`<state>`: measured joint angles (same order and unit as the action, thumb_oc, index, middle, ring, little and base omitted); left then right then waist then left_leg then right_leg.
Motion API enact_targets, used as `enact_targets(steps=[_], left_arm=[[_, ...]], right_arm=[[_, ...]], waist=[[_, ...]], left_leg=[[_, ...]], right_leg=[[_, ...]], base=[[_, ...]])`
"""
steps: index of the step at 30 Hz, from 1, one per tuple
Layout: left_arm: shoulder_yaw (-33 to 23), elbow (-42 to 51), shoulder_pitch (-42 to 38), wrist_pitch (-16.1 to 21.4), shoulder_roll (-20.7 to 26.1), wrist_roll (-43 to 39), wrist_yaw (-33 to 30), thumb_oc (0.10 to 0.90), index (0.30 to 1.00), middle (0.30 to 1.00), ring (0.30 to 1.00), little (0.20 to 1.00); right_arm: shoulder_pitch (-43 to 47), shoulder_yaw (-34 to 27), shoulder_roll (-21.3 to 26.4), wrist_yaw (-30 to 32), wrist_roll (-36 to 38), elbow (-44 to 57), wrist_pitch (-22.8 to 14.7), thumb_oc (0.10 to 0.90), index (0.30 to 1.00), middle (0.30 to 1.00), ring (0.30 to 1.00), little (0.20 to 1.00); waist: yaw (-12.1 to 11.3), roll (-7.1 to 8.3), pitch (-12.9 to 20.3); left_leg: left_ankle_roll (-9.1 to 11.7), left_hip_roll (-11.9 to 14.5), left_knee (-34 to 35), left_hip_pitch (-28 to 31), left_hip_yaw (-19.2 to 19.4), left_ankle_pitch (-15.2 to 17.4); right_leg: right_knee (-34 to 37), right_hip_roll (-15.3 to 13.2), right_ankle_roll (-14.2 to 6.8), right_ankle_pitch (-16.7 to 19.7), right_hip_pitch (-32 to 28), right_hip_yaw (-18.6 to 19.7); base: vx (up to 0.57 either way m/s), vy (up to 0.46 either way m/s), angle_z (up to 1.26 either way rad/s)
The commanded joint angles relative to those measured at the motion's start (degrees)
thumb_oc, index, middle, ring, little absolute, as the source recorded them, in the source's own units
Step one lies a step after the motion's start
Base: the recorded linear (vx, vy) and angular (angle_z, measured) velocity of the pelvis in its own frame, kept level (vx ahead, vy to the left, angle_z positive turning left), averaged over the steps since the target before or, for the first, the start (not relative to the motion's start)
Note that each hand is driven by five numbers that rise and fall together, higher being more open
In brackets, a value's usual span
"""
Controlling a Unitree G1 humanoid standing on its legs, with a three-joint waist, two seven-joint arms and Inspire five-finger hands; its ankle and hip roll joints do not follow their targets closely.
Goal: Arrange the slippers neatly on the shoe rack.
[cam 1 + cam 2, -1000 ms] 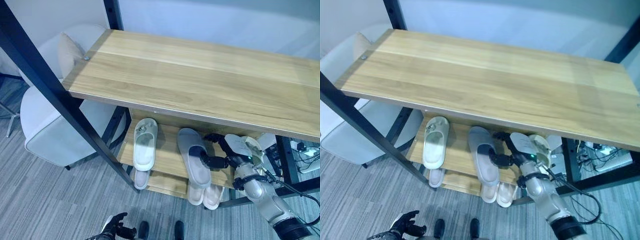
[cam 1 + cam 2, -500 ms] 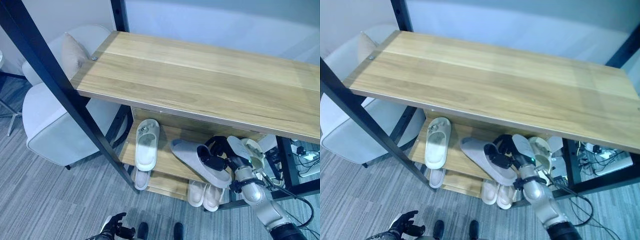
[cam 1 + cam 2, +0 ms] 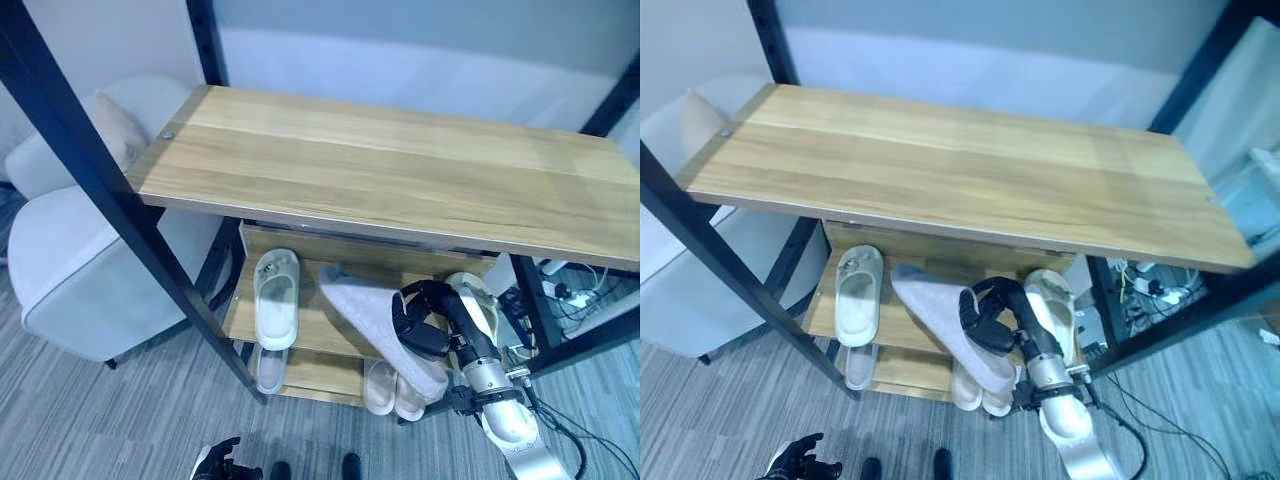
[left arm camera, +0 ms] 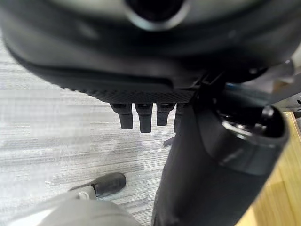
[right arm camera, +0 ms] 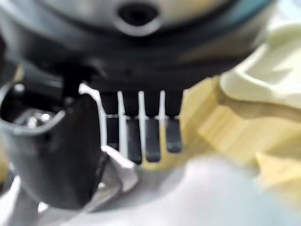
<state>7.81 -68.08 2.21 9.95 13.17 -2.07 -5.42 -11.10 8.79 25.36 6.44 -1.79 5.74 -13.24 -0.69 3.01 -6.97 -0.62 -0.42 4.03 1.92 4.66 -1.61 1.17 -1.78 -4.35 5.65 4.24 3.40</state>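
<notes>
The right robot hand (image 3: pixel 425 322) grips a pale grey slipper (image 3: pixel 375 325), sole outward and tilted, above the shoe rack's (image 3: pixel 310 330) middle shelf, at 3 o'clock from a white slipper (image 3: pixel 275 298) lying flat; left robot hand (image 4: pixel 141 115) relaxed.

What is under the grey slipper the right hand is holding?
Under the grey slipper, gripped by the right hand, a pale pair sits on the lower shelf. Their toes are covered.

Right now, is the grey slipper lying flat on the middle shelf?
No, the right robot hand grips the grey slipper, which is tilted and sticks out past the shelf's front edge.
</notes>
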Motion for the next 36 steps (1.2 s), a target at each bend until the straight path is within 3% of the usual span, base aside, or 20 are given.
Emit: enact_targets(steps=[1, 2, 3, 4, 6, 9, 10, 13, 15, 16, 18, 21, 26, 27, 32, 36], left_arm=[[-1.41, -1.18, -2.3, 2.61, 1.97, -3.48, -1.9, 0.8, 0.9, 0.9, 0.9, 0.9], [-2.45, -0.48, -2.11, 3.1, 2.2, -5.9, -2.1, 0.8, 0.9, 0.9, 0.9, 0.9], [-2.41, -0.07, -1.96, 3.46, 2.42, -6.49, -1.9, 0.8, 0.9, 0.9, 0.9, 0.9], [-2.42, -0.05, -1.92, 3.46, 2.45, -6.51, -1.88, 0.8, 0.9, 0.9, 0.9, 0.9], [-2.83, 1.27, -1.11, 3.98, 2.62, -6.64, -1.98, 0.8, 0.9, 0.9, 0.9, 0.9], [-2.68, 1.97, -1.21, 4.41, 2.28, -7.58, -2.15, 0.8, 0.9, 0.9, 0.9, 0.9], [-2.45, 2.95, -1.2, 5.05, 1.88, -8.1, -2.55, 0.8, 0.9, 0.9, 0.9, 0.9], [-2.31, 2.8, -1.13, 5.63, 1.09, -8.53, -3.17, 0.8, 0.9, 0.9, 0.9, 0.9], [-2.23, 1.2, -0.99, 5.52, 0.04, -8.33, -3.65, 0.8, 0.9, 0.9, 0.9, 0.9], [-2.23, 1.19, -1.0, 5.52, 0.04, -8.33, -3.65, 0.8, 0.9, 0.9, 0.9, 0.9], [-1.47, -0.28, -1.67, 5.17, 0.09, -8.56, -3.89, 0.8, 0.9, 0.9, 0.9, 0.9], [-1.82, -1.46, -2.02, 5.0, -0.39, -7.95, -4.34, 0.8, 0.9, 0.9, 0.9, 0.9], [-0.86, -3.97, -2.23, 4.06, 0.22, -3.12, -3.42, 0.8, 0.9, 0.9, 0.9, 0.9], [-0.89, -4.77, -2.49, 3.61, 0.93, -1.0, -3.07, 0.8, 0.9, 0.9, 0.9, 0.9], [-1.55, -6.07, -3.05, 3.26, 2.04, 0.22, -3.52, 0.8, 0.9, 0.9, 0.9, 0.9], [-2.03, -5.77, -2.77, 3.85, 2.5, 1.06, -3.15, 0.8, 0.9, 0.9, 0.9, 0.9]], right_arm=[[4.61, -1.91, -0.13, -0.97, 5.82, 9.53, -6.9, 0.4, 0.3, 0.3, 0.3, 0.3], [3.72, -0.66, -0.37, -2.71, 7.89, 9.2, -7.22, 0.4, 0.3, 0.3, 0.3, 0.3], [3.44, -0.27, -0.24, -3.52, 7.78, 8.86, -7.03, 0.4, 0.3, 0.3, 0.3, 0.3], [3.44, -0.25, -0.25, -3.53, 7.79, 8.83, -7.05, 0.4, 0.3, 0.3, 0.3, 0.3], [0.12, -0.02, -1.11, -3.99, 10.81, 8.66, -7.53, 0.4, 0.3, 0.3, 0.3, 0.3], [-1.21, -0.45, -0.66, -4.0, 11.68, 8.43, -7.94, 0.4, 0.3, 0.3, 0.3, 0.3], [-2.55, -0.98, 0.02, -4.43, 12.05, 8.83, -8.26, 0.4, 0.3, 0.3, 0.3, 0.3], [-2.85, -1.01, 0.74, -4.61, 12.04, 8.79, -8.44, 0.4, 0.3, 0.3, 0.3, 0.3], [-2.73, -0.58, 1.21, -4.96, 12.52, 8.63, -8.54, 0.4, 0.3, 0.3, 0.3, 0.3], [-2.73, -0.58, 1.21, -4.96, 12.52, 8.63, -8.55, 0.4, 0.3, 0.3, 0.3, 0.3], [-2.71, -0.83, 1.39, -3.92, 12.06, 8.58, -8.26, 0.4, 0.3, 0.3, 0.3, 0.3], [-3.86, -1.94, 1.37, -3.41, 10.21, 8.92, -8.1, 0.4, 0.3, 0.3, 0.3, 0.3], [-5.83, -2.97, 1.18, -4.69, 12.69, 9.69, -8.13, 0.4, 0.3, 0.3, 0.3, 0.3], [-6.82, -2.37, 1.12, -6.12, 12.96, 10.26, -7.87, 0.4, 0.3, 0.3, 0.3, 0.3], [-7.48, 0.87, 1.75, -9.81, 15.87, 10.47, -7.16, 0.4, 0.3, 0.3, 0.3, 0.3], [-10.94, 3.64, 5.74, -15.26, 16.54, 12.17, -6.5, 0.4, 0.3, 0.3, 0.3, 0.3]], waist=[[-0.83, -0.58, -2.62], [-0.98, -0.56, -2.64], [-0.92, -0.34, -2.4], [-0.77, -0.33, -2.43], [-0.4, 0.17, -1.34], [-0.55, 0.53, -1.47], [-0.46, 0.78, -1.91], [-0.33, 0.29, -2.43], [-0.52, 0.19, -2.6], [-0.53, 0.2, -2.6], [-1.39, 0.57, -3.34], [-0.82, -0.09, -2.49], [-0.13, 1.01, -1.51], [-0.25, 1.88, -1.43], [-0.52, 2.73, -1.19], [-0.5, 2.91, -0.44]], left_leg=[[-1.25, -1.65, -6.96, -1.58, -0.33, 6.86], [-0.88, -1.29, -6.66, -1.07, 0.64, 6.7], [-0.84, -1.54, -6.88, -1.11, 1.0, 6.76], [-0.82, -1.54, -6.94, -1.08, 0.85, 6.79], [-0.31, -1.91, -8.12, -1.42, 0.17, 6.73], [0.83, -2.07, -11.28, -2.46, -0.01, 7.6], [2.25, -1.51, -16.02, -4.39, 0.38, 8.61], [3.42, -0.04, -20.09, -6.49, 0.55, 7.96], [3.51, 2.74, -17.14, -7.4, 0.68, 7.17], [3.51, 2.73, -17.11, -7.38, 0.69, 7.16], [4.64, 5.63, -13.23, -11.0, -2.21, 2.33], [5.05, 6.77, -8.32, -8.81, -0.94, 1.01], [4.48, 5.4, -8.54, -7.6, -0.37, 1.73], [4.13, 5.19, -9.29, -7.22, 0.62, 2.62], [3.42, 4.68, -10.13, -6.9, 2.02, 3.99], [3.01, 4.07, -9.91, -5.93, 2.53, 4.8]], right_leg=[[-9.88, -2.21, -4.85, -7.24, 0.74, -5.29], [-11.31, -1.34, -4.92, -7.42, 1.8, -8.93], [-10.36, -1.06, -4.66, -8.27, 1.25, -10.18], [-10.26, -1.07, -4.65, -8.28, 1.1, -10.33], [-7.61, 0.5, -2.66, -9.13, -0.83, -9.18], [-6.11, 0.22, -1.73, -8.85, -2.1, -9.79], [-5.38, -0.48, -1.0, -9.08, -2.91, -10.92], [-4.93, -0.73, -0.22, -9.6, -4.01, -11.69], [-4.48, -1.15, -0.3, -10.0, -4.91, -11.31], [-4.49, -1.15, -0.3, -10.0, -4.92, -11.3], [-4.5, -1.34, -0.51, -10.84, -5.67, -11.06], [-4.45, -1.21, -0.72, -11.74, -6.22, -11.93], [-4.03, -2.77, -1.42, -10.63, -6.32, -9.96], [-3.57, -3.2, -1.83, -10.13, -6.48, -8.92], [-3.33, -3.69, -2.48, -9.43, -6.0, -7.25], [-2.87, -4.17, -2.89, -9.08, -6.18, -7.02]], base=[[-0.12, -0.011, -0.81], [-0.04, -0.023, -0.79], [-0.04, -0.024, -0.77], [0.0, -0.053, -0.42], [0.03, -0.071, -0.06], [0.01, -0.065, 0.29], [0.0, -0.027, 0.21], [0.0, 0.015, 0.28], [0.05, 0.123, 0.15], [0.08, 0.185, 0.02], [0.06, 0.115, -0.11], [0.13, 0.158, -0.1], [0.1, 0.14, -0.22], [0.08, 0.081, -0.23], [0.03, 0.068, -0.25], [0.04, 0.035, -0.16]])
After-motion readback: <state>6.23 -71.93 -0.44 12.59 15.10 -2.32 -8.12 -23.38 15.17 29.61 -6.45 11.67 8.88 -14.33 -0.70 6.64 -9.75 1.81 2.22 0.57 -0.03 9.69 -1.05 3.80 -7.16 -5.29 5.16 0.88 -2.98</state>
